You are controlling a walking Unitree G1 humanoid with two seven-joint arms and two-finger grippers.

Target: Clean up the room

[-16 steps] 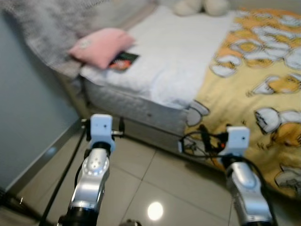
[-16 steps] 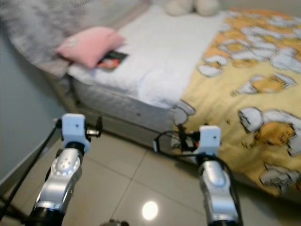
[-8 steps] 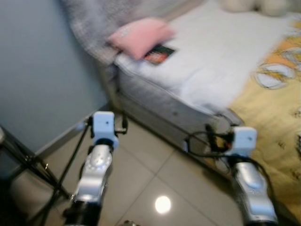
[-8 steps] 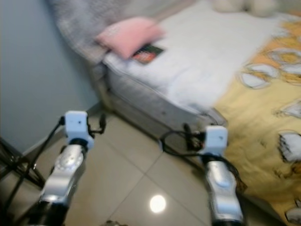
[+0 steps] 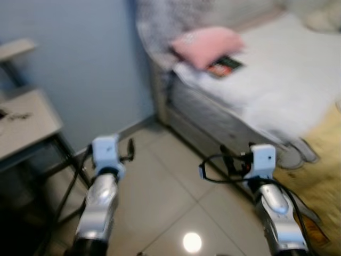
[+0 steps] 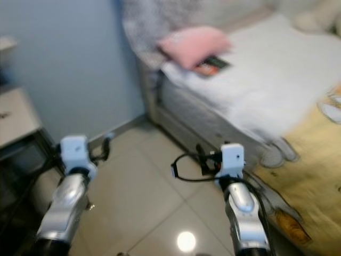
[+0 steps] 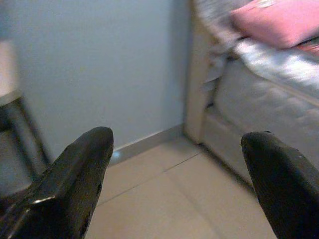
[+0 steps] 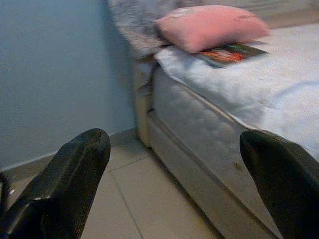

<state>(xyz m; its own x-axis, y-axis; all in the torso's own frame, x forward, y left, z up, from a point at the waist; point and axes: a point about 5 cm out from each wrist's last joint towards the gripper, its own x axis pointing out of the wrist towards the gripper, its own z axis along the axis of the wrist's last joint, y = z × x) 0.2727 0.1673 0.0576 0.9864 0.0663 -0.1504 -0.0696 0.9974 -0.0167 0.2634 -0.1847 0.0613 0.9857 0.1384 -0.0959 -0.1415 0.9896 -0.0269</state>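
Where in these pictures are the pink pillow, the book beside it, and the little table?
pillow [image 8: 212,26]: right wrist view, middle of its top face.
book [image 8: 230,52]: right wrist view, its colourful cover.
table [image 5: 24,120]: left eye view, its pale top.

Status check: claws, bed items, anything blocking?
Left claw and right claw open, empty, held over floor tiles. Pink pillow on bed, book tucked partly beneath it. Small table at left, against the wall.
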